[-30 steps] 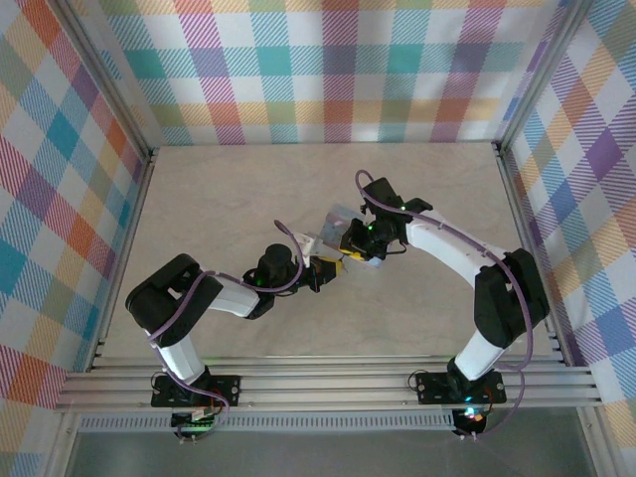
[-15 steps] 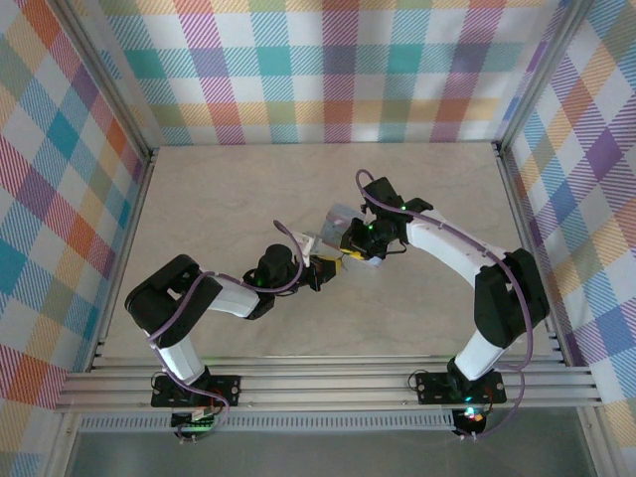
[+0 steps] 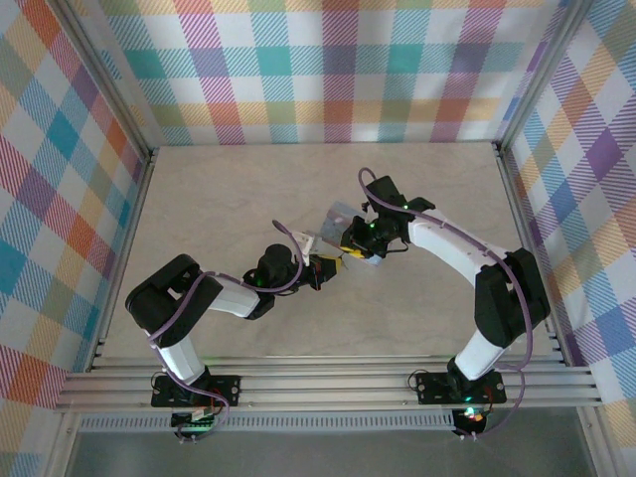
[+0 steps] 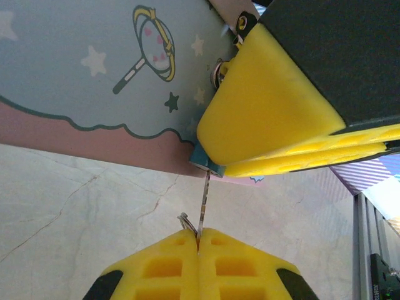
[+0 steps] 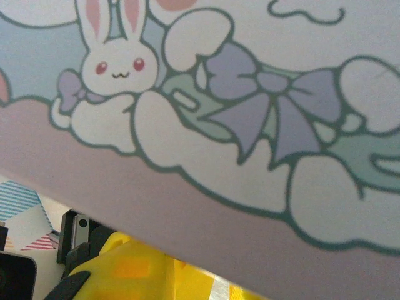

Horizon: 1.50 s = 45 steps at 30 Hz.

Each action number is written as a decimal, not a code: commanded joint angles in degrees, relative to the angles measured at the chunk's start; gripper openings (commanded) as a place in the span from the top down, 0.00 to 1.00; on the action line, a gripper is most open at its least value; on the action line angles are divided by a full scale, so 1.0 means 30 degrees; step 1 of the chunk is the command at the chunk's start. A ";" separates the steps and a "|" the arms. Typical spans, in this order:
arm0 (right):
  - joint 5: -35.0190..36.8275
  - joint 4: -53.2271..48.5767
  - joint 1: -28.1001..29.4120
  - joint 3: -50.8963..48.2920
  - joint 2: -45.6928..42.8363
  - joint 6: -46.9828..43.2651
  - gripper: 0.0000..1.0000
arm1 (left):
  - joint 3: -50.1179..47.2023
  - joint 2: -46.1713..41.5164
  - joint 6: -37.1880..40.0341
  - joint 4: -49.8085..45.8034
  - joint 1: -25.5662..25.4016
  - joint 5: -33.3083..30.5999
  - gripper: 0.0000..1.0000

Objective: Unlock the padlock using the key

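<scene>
My left gripper (image 4: pixel 198 236) is shut on the key (image 4: pixel 203 200), thin blade pointing up, its small ring (image 4: pixel 184 220) beside the fingertips. The blade's tip meets the underside of the tiny teal padlock (image 4: pixel 206 165). That padlock is pinched between the yellow fingers (image 4: pixel 269 112) of my right gripper (image 4: pixel 217 161), and only its lower corner shows. It hangs at the edge of the pale blue cartoon tin box (image 4: pixel 94 69). From above, the left gripper (image 3: pixel 323 266) and right gripper (image 3: pixel 353 248) meet mid-table beside the tin box (image 3: pixel 341 219).
The tin box (image 5: pixel 219 125) with its bunny print sits very close to the right wrist camera, one yellow finger (image 5: pixel 125 269) under it. Marbled tabletop (image 3: pixel 229 199) lies open around the arms. Plaid walls (image 3: pixel 328 70) enclose three sides.
</scene>
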 commanded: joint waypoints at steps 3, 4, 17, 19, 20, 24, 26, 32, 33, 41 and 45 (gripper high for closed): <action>-0.1255 -0.0505 -0.0165 -0.0037 -0.0100 -0.0351 1.00 | 0.0061 -0.0064 0.0354 0.2165 0.0299 0.0060 1.00; -0.1325 -0.0760 -0.0213 0.0090 -0.0101 -0.0523 1.00 | 0.0082 -0.0185 0.0703 0.1789 0.0395 0.0103 1.00; -0.1683 -0.2152 -0.0306 0.0716 0.0134 -0.1500 1.00 | 0.0643 0.1102 0.0558 0.2623 0.0891 0.1283 1.00; -0.1715 -0.1945 -0.0323 0.0672 0.0162 -0.1318 1.00 | 0.0674 0.1528 -0.0093 0.3430 0.0905 0.1488 1.00; -0.1698 -0.1921 -0.0323 0.0671 0.0188 -0.1257 1.00 | 0.0621 0.1709 -0.0418 0.3807 0.0905 0.1594 1.00; -0.1610 -0.1759 -0.0333 0.0558 0.0141 -0.1196 1.00 | 0.0424 0.2208 -0.1242 0.5008 0.0933 0.1725 1.00; -0.1540 -0.1762 -0.0357 0.0475 0.0040 -0.1196 1.00 | 0.0245 0.2346 -0.1499 0.5515 0.1058 0.1760 1.00; -0.1581 -0.1616 -0.0717 0.0117 -0.0328 -0.1136 1.00 | -0.0102 0.2667 -0.1835 0.6314 0.1388 0.1933 1.00; -0.1592 -0.1624 -0.0768 0.0087 -0.0339 -0.1163 1.00 | -0.0116 0.2683 -0.1842 0.6314 0.1389 0.1958 1.00; -0.2150 -0.1456 -0.0915 0.0171 -0.0045 -0.1197 1.00 | -0.0217 0.2842 -0.1674 0.6340 0.1411 0.2053 1.00; -0.2372 -0.1288 -0.1025 0.0138 -0.0013 -0.1048 1.00 | -0.0265 0.2938 -0.1655 0.6426 0.1389 0.2022 1.00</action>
